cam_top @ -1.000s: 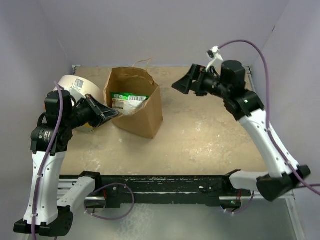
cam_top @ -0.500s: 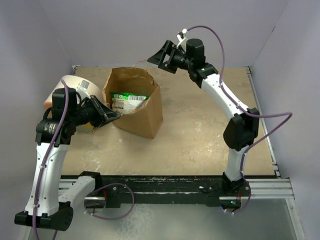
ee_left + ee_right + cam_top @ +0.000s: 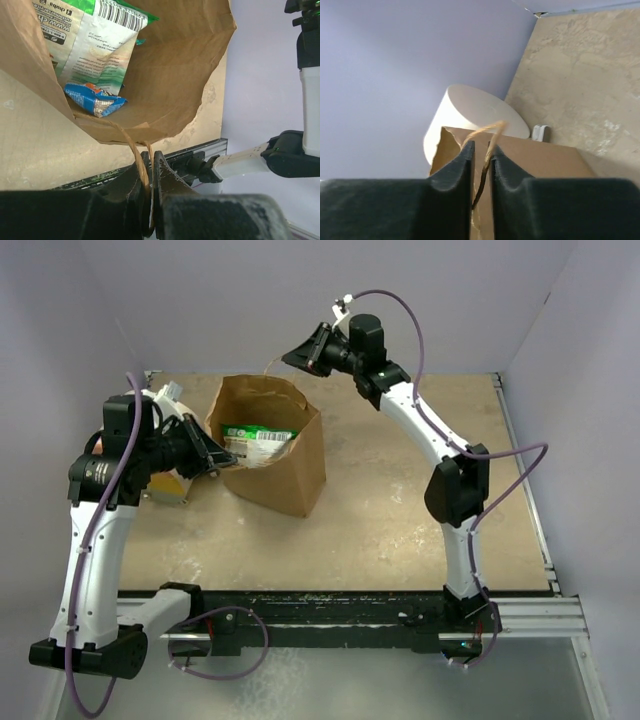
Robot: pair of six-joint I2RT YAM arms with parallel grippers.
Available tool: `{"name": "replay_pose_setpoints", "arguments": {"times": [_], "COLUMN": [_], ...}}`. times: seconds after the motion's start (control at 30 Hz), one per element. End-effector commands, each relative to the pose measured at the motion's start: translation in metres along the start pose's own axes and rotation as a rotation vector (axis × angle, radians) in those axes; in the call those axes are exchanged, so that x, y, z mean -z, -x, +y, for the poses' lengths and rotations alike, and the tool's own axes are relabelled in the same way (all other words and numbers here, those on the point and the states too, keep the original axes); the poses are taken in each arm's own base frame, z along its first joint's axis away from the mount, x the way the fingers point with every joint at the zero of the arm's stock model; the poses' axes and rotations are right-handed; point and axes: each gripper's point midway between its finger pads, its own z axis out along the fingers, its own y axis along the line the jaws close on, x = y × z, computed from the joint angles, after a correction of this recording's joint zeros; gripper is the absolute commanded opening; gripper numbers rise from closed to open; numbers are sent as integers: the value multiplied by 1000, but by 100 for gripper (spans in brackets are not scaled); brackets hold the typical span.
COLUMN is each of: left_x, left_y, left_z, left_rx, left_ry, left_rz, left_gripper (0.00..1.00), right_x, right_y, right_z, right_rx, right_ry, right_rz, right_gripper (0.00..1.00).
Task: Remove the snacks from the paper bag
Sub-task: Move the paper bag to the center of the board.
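Observation:
The brown paper bag [image 3: 290, 465] stands open at the back left of the table. My left gripper [image 3: 228, 462] is shut on the near handle [image 3: 134, 147] at its left rim, the jaws [image 3: 151, 156] pressed together on the twisted paper. Inside lie the snacks: a green-white packet [image 3: 256, 439] [image 3: 95, 45] and a small blue packet [image 3: 95, 99]. My right gripper [image 3: 291, 355] hovers over the bag's far rim. Its jaws [image 3: 481, 148] stand a narrow gap apart around the far handle [image 3: 489, 129], which rests against one finger, unpinched.
A cream cylinder [image 3: 475, 112] lies left of the bag [image 3: 540, 155], partly hidden by my left arm in the top view. A small white block [image 3: 541, 133] sits beside it. The purple back wall is close behind the right gripper. A black rail [image 3: 330, 605] runs along the near edge.
My right arm swung left from the back right to the bag's far handle, and its jaws narrowed from wide open. The left gripper kept its hold on the near handle.

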Motion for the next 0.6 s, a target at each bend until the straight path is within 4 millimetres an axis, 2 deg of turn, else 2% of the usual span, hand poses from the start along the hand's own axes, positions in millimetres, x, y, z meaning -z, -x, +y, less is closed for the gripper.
{"name": "replay_pose_setpoints", "arguments": {"times": [0.0, 0.03, 0.1, 0.17, 0.33, 0.37, 0.4, 0.57], "left_x": [4, 4, 5, 5, 6, 6, 5, 4], "left_y": [9, 10, 12, 15, 15, 15, 14, 17], "left_z": [-7, -8, -10, -12, -17, -18, -19, -24], "left_rx": [-81, -85, -92, -99, -89, -84, -81, -80], "left_ry": [-11, -11, -15, -18, -38, -44, -53, -74], "left_rz": [-21, -21, -26, -32, -33, -31, -29, -25], "left_gripper": [10, 10, 9, 8, 3, 3, 3, 4], "right_x": [30, 35, 51, 66, 108, 116, 129, 177], "right_y": [31, 33, 37, 35, 20, 11, 7, -11], "right_z": [52, 52, 57, 53, 38, 31, 35, 30], "right_rx": [88, 101, 119, 122, 119, 112, 109, 117], "right_ry": [61, 41, 15, -29, -163, -186, -193, -276], "right_rz": [-107, -122, -161, -182, -193, -179, -186, -195], "right_gripper": [6, 0, 0, 0, 0, 0, 0, 0]}}
